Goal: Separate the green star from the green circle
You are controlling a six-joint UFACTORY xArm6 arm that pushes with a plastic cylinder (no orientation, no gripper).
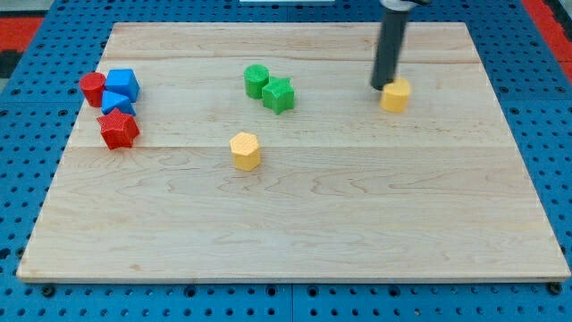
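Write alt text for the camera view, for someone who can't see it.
A green circle and green star sit touching near the top centre of a wooden board, while my tip is moving far to their right against a yellow block. A yellow hexagon lies below the green pair; two red and two blue blocks cluster at the view's left.

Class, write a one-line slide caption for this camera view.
My tip moves beside a yellow block, far right of the touching green circle and green star.

Bright, even light; sharp, soft shadows.
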